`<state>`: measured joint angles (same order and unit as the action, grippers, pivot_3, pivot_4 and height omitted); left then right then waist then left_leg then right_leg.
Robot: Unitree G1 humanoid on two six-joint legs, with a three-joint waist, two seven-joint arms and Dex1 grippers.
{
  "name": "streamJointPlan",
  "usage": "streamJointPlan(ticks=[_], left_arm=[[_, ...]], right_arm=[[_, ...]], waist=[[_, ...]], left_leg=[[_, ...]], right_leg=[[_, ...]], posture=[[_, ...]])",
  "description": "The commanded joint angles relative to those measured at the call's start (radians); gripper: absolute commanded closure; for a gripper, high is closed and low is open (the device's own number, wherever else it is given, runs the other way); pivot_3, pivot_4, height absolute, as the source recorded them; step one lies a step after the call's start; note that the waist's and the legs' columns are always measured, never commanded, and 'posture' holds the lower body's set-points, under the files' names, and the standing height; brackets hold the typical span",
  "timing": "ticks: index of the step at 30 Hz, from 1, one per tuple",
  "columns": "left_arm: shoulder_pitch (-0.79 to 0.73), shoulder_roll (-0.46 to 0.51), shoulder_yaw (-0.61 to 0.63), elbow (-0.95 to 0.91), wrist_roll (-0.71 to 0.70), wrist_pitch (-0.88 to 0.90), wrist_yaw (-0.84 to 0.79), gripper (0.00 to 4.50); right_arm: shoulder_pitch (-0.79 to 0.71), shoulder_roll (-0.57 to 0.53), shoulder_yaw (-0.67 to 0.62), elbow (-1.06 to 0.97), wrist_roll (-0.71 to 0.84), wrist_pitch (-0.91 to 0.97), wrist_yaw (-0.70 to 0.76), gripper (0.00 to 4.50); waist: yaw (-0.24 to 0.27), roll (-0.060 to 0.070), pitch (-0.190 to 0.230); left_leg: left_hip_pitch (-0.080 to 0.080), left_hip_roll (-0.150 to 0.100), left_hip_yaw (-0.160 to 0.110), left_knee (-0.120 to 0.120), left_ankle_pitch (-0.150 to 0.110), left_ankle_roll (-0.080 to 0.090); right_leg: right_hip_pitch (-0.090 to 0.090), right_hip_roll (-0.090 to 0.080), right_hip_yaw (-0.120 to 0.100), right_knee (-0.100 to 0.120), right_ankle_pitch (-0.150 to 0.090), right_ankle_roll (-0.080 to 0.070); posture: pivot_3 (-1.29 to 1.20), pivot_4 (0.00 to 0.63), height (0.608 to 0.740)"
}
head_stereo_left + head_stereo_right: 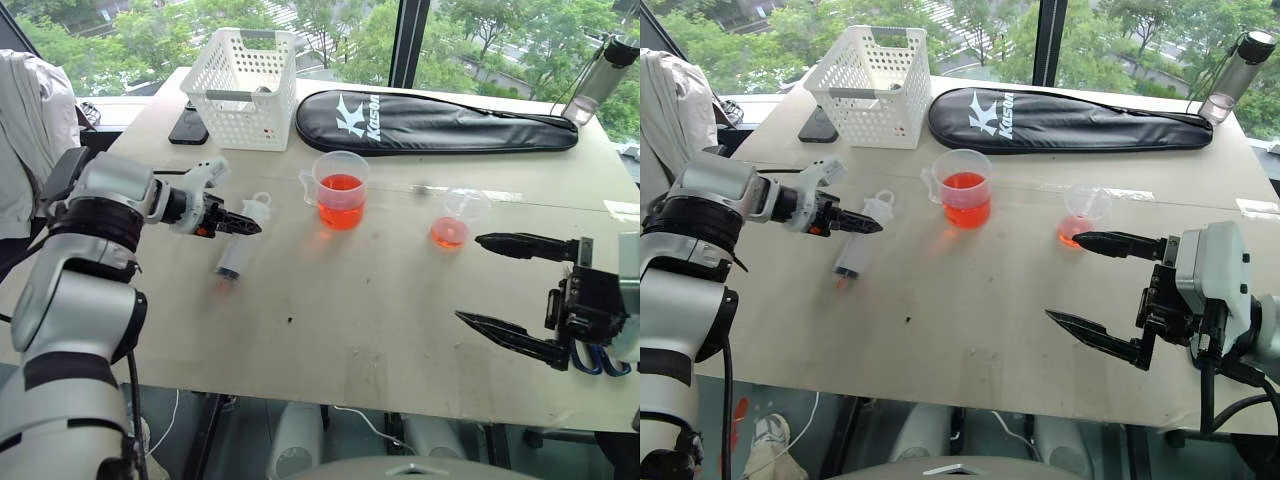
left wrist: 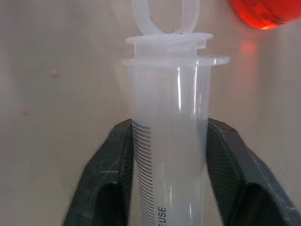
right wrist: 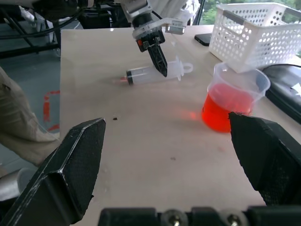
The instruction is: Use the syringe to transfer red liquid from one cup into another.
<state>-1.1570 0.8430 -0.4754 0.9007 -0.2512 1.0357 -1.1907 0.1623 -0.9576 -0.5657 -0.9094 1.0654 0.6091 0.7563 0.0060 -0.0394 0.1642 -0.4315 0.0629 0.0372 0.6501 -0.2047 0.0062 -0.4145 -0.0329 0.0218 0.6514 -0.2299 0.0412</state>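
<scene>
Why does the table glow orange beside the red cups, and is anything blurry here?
Left eye view: daylight from the windows passes through the beaker and small cup, tinting the table orange. Left wrist view: the syringe sits very close and looks soft. Right wrist view: its own fingertips are blurred.

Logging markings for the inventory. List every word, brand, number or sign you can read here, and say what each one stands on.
"USE" with printed graduation lines: on the syringe barrel; the numbers by the lines cannot be read.
Large white "K" and the brand word "Kason": on the black racket bag.
Beaker and small cup: no readable markings.
</scene>
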Motion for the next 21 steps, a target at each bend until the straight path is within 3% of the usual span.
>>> streamJointPlan(ticks=[1, 3, 9, 11, 12, 14, 16, 19, 21], left_arm=[[-0.008, -0.006, 0.015, 0.044, 0.084, -0.047, 0.006, 0.67], [0.001, 0.003, 0.061, -0.015, 0.074, 0.002, 0.03, 0.04], [0.118, 0.093, 0.287, -0.387, -0.025, 0.215, 0.113, 0.04], [0.195, 0.098, 0.45, -0.57, -0.086, 0.263, 0.165, 0.04], [0.239, 0.092, 0.532, -0.665, -0.105, 0.255, 0.202, 0.04], [0.385, 0.04, 0.687, -0.911, -0.137, 0.055, 0.244, 0.04], [0.473, -0.058, 0.825, -1.09, -0.221, 0.075, 0.302, 0.04], [0.668, -0.128, 0.809, -1.351, -0.213, -0.119, 0.321, 0.04], [0.743, -0.183, 0.816, -1.425, -0.236, -0.19, 0.346, 0.04]], right_arm=[[0.016, -0.008, -0.03, -0.017, -0.014, -0.019, 0.014, 0.0], [0.017, -0.011, -0.021, -0.006, -0.021, -0.022, 0.028, 0.0], [-0.003, -0.013, 0.01, 0.046, -0.053, -0.031, 0.071, 0.0], [-0.007, -0.009, 0.016, 0.07, -0.062, -0.033, 0.086, 0.0], [-0.006, -0.006, 0.017, 0.083, -0.068, -0.035, 0.093, 0.0], [-0.005, 0.003, 0.02, 0.115, -0.084, -0.038, 0.104, 0.0], [-0.003, 0.012, 0.021, 0.152, -0.095, -0.036, 0.102, 0.0], [0.0, 0.022, 0.029, 0.213, -0.16, -0.05, 0.098, 0.0], [0.022, 0.023, 0.017, 0.242, -0.198, -0.059, 0.116, 0.0]], waist=[[0.002, 0.0, 0.0], [0.003, 0.0, 0.0], [-0.004, -0.002, 0.0], [-0.006, -0.002, 0.0], [-0.007, -0.002, 0.0], [-0.007, -0.001, 0.0], [0.002, -0.001, 0.0], [0.004, 0.001, -0.001], [0.006, 0.001, -0.002]], left_leg=[[0.0, 0.0, 0.0, 0.0, 0.0, 0.0], [0.0, 0.0, -0.001, 0.001, 0.0, 0.0], [-0.001, 0.0, -0.001, 0.001, 0.0, 0.0], [-0.001, 0.0, -0.002, 0.001, 0.0, 0.0], [-0.001, 0.0, -0.002, 0.001, 0.0, 0.0], [-0.001, 0.0, -0.003, 0.0, 0.0, 0.0], [0.0, 0.0, -0.002, 0.0, 0.0, 0.0], [0.0, -0.001, -0.003, 0.002, 0.0, 0.0], [0.004, -0.001, 0.002, 0.002, 0.0, 0.0]], right_leg=[[0.0, 0.0, 0.0, 0.0, 0.0, 0.0], [0.001, 0.0, 0.0, 0.0, 0.0, 0.001], [0.0, 0.0, -0.001, 0.0, -0.001, 0.001], [0.0, -0.001, -0.001, 0.001, 0.0, 0.002], [0.0, -0.001, 0.0, 0.001, 0.0, 0.003], [0.001, -0.001, -0.002, 0.001, 0.001, 0.005], [0.001, -0.002, -0.001, 0.002, 0.001, 0.005], [0.002, -0.001, -0.002, 0.002, -0.001, 0.002], [0.005, -0.003, 0.003, 0.002, -0.001, 0.002]], posture=[[0.0, 0.15, 0.724], [0.0, 0.15, 0.724], [0.0, 0.15, 0.724], [0.0, 0.15, 0.724], [0.0, 0.15, 0.724], [0.0, 0.15, 0.724], [0.0, 0.15, 0.724], [0.0, 0.15, 0.724], [0.0, 0.15, 0.724]])
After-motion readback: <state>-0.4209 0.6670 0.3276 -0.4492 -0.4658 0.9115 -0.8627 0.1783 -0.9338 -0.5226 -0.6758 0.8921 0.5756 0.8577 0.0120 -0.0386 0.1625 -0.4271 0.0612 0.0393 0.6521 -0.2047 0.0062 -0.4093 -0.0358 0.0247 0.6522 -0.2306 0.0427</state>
